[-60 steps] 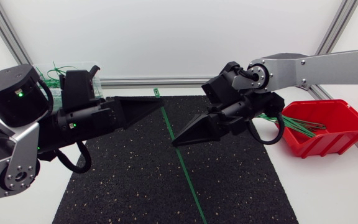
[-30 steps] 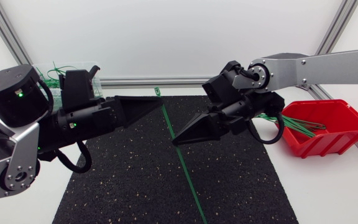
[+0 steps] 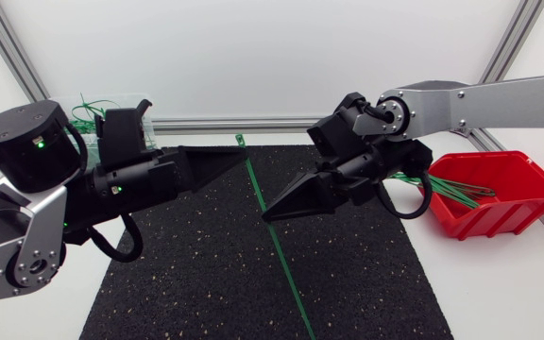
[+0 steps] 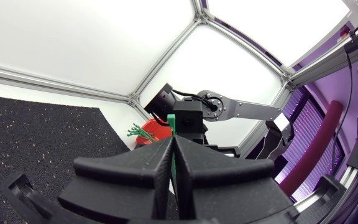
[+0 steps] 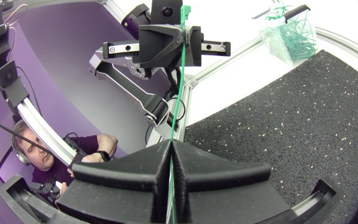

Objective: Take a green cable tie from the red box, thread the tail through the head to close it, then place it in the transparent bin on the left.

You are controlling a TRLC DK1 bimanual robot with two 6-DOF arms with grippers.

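both grippers are pinched on the one green tie, which hangs above the mat, well apart from the red box and from the bin at the far left. the left gripper is pressed tight on it just below the head. the right gripper clamps it a little further down, and the long tail runs free towards the near edge. nothing is threaded yet.

the risk, as i judge it: the right grips the strip near the head, not near the tail's tip, so bending the tail round to the head calls for a regrip. a loosened finger could then let the tie slide or drop to the mat. the two wedge tips sit near each other, so swinging either could knock them together or twist the strip. i can't quite make out which way the head's slot faces; if it's the wrong way, the tail won't catch.
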